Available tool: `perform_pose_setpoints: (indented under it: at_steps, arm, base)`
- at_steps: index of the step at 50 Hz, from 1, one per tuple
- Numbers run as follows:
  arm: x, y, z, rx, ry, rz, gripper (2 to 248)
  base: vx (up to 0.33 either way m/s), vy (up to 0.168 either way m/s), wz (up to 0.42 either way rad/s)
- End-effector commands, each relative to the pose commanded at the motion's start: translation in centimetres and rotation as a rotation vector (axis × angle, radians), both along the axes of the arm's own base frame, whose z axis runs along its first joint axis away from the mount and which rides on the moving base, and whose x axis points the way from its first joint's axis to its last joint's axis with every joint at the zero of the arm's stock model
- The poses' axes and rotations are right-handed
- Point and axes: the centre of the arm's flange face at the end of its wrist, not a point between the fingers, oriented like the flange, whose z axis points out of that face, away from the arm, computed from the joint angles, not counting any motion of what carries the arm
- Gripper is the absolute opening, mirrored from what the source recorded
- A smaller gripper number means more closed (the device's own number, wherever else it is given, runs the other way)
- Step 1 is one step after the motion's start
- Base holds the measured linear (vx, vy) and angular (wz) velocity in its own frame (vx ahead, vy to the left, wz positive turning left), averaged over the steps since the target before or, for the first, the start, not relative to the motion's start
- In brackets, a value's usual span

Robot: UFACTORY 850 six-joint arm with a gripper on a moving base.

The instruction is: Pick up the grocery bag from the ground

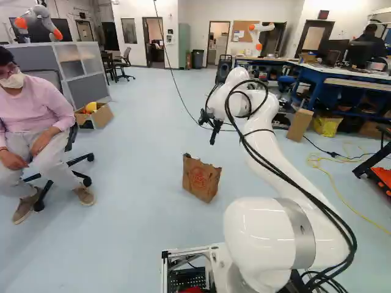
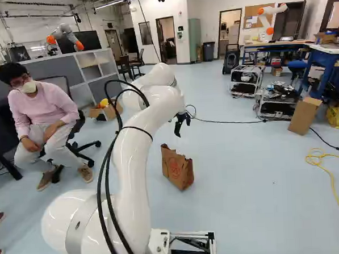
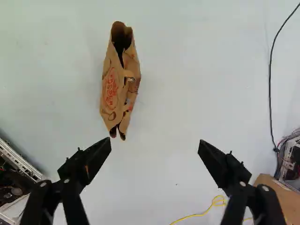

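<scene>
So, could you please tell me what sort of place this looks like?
It looks like a robotics lab: this white arm shares the room with another robot, and monitors stand on a blue workbench.

Brown paper grocery bag (image 3: 110, 93): inside lay in shadow, contents could not be made out; far side hidden in both base views. Black two-fingered hand (image 2: 183, 129): pads too small to resolve in base views; rear parts of fingers cropped in wrist view. White jointed arm (image 1: 263, 235): lowest joint cut off at foot of left base view. Tan cardboard box (image 3: 291, 202), thin black cable (image 3: 270, 79), yellow cord (image 3: 197, 214): all ran out of wrist view.
</scene>
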Motion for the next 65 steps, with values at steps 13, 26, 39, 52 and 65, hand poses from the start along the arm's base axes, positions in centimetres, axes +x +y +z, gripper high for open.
perform_pose_setpoints:
  at_steps: [13, 26, 39, 52, 65]
  arm:
    - [0.0, 0.0, -3.7, 0.007, 0.046, 0.000, 247]
    - [-0.2, 0.0, -7.5, 0.016, 0.112, 0.000, 247]
    - [-0.5, 0.2, -11.3, 0.021, 0.142, 0.002, 247]
    - [-1.0, 1.4, -15.0, 0.023, 0.169, 0.016, 247]
    - [-1.6, 2.7, -18.8, 0.025, 0.189, 0.032, 247]
  base:
    - [0.000, 0.000, 0.000]
    - [0.000, 0.000, 0.000]
    - [0.000, 0.000, 0.000]
    - [0.000, 0.000, 0.000]
    - [0.000, 0.000, 0.000]
